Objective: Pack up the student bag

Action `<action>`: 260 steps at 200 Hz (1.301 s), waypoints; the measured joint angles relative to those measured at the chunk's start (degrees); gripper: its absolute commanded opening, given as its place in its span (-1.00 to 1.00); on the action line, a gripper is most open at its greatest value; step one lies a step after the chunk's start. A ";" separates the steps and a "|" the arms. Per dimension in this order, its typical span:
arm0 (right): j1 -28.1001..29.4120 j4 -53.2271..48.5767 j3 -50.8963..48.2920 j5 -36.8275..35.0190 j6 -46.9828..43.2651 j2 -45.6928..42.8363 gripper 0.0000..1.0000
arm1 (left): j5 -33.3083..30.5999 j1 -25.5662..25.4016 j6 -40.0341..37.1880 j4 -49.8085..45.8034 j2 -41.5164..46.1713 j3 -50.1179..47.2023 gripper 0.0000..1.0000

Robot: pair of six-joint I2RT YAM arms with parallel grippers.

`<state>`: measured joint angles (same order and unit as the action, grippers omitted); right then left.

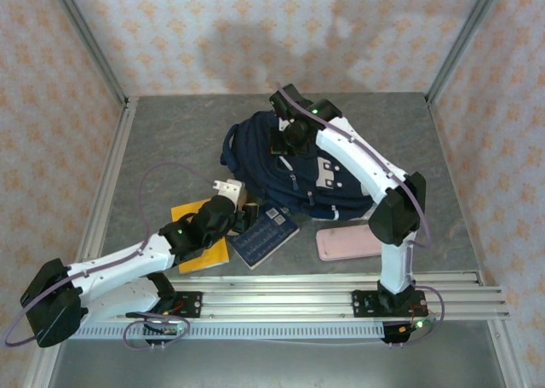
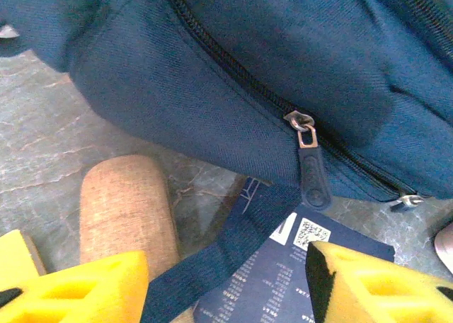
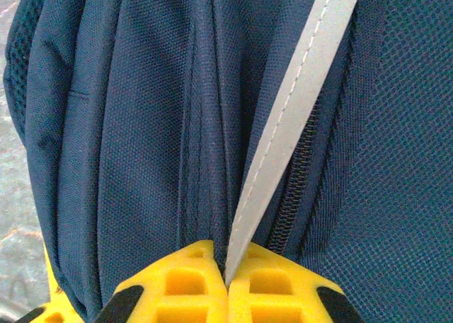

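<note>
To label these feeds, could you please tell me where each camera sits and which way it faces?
Top external: above and behind the bases, looking down on table, student bag and both arms.
Left wrist: low over the table, facing the bag's zipper pull past the open left gripper.
Right wrist: close against the bag, right gripper shut on its white stripe.
Shared: top and left wrist both show the blue booklet.

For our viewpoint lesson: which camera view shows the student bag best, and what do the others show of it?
Top external: the whole student bag lies on the table, outline and white-flapped pocket visible. Left wrist gives a close stretch of its side with the zip pull; right wrist, navy folds and a white trim stripe.
</note>
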<state>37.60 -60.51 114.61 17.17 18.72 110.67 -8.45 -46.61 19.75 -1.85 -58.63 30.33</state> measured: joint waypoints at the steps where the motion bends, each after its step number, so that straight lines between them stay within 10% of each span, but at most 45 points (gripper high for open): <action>1: -0.04 0.00 -0.04 0.09 0.00 -0.07 -1.00 | 0.02 -0.02 -0.02 0.07 -0.09 0.02 0.15; 193: -1.05 -0.17 -2.73 5.81 0.31 -2.21 -1.00 | 3.26 -2.05 0.13 2.78 -9.92 5.86 -0.01; 260: -1.07 -0.15 -2.73 7.10 1.22 -2.25 -1.00 | 1.38 -2.05 0.68 4.50 -14.40 5.86 -0.52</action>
<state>36.53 -60.66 111.87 24.27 19.94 108.42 -7.07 -48.66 20.43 2.66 -73.03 36.18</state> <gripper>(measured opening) 0.047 0.281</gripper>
